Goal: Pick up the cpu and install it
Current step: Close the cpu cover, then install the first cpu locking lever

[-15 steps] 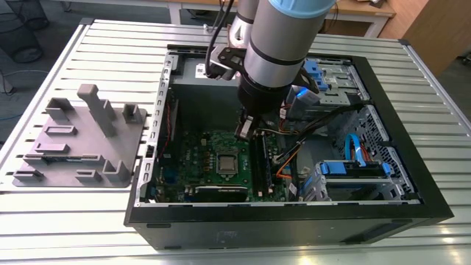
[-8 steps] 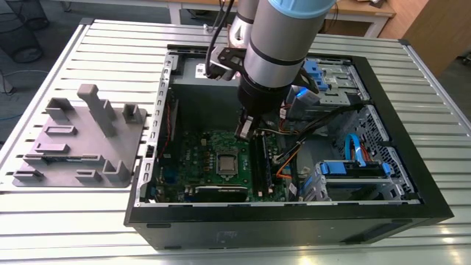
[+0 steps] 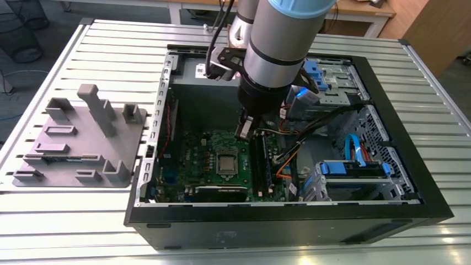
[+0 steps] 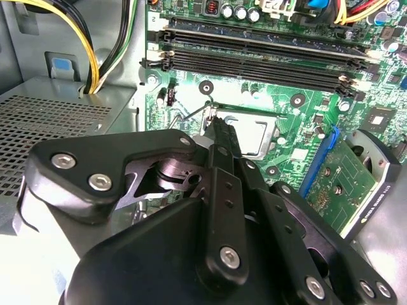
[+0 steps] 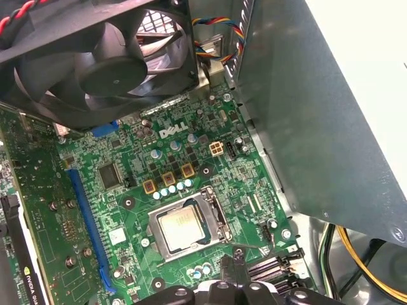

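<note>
The cpu (image 5: 180, 227) lies flat in the metal-framed socket (image 5: 210, 206) on the green motherboard (image 5: 127, 190), its pale silvery top showing. In the exterior view the cpu (image 3: 226, 162) sits mid-board inside the open computer case (image 3: 294, 221). My gripper (image 3: 245, 131) hangs just above the board, a little behind the socket and toward the exterior view's right. In both wrist views its black fingers (image 4: 219, 136) are pressed together with nothing between them, the tips (image 5: 236, 259) close to the socket's edge. The socket (image 4: 264, 149) is partly hidden behind my gripper (image 4: 218, 124).
A grey plate of holder blocks (image 3: 81, 143) lies outside the case at the exterior view's left. Black memory slots (image 4: 254, 51), a graphics card (image 4: 356, 184), a case fan (image 5: 108, 57), yellow cables (image 4: 89, 51) and blue drive cages (image 3: 353, 168) crowd around the board.
</note>
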Robot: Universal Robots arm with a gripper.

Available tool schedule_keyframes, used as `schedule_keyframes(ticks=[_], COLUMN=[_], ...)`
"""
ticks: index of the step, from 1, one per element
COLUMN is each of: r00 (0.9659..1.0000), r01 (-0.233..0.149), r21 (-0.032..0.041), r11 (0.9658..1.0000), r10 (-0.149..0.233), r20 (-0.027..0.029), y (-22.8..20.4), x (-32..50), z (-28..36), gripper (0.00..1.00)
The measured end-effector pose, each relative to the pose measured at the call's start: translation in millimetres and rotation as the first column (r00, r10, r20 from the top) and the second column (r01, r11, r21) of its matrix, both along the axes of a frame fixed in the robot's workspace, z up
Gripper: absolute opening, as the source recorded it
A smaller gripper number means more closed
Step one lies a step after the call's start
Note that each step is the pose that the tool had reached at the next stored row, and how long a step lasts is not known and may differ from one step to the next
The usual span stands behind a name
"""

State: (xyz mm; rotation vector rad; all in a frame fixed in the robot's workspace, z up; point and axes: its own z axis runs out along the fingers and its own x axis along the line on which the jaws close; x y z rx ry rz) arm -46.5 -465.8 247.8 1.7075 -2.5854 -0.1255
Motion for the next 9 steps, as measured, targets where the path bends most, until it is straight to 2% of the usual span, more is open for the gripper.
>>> schedule_keyframes(ticks=[2, 4, 9], r00=[1.0, 1.0, 1.0], r01=[0.0, 0.0, 0.0], r21=[0.0, 0.0, 0.0001], r11=[1.0, 1.0, 1.0], r10=[0.0, 0.0, 0.0], r20=[0.0, 0.0, 0.0], y=[0.0, 1.9, 1.9], x=[0.0, 0.0, 0.0], z=[0.0, 0.0, 0.0], gripper=[0.11, 0.11, 0.11])
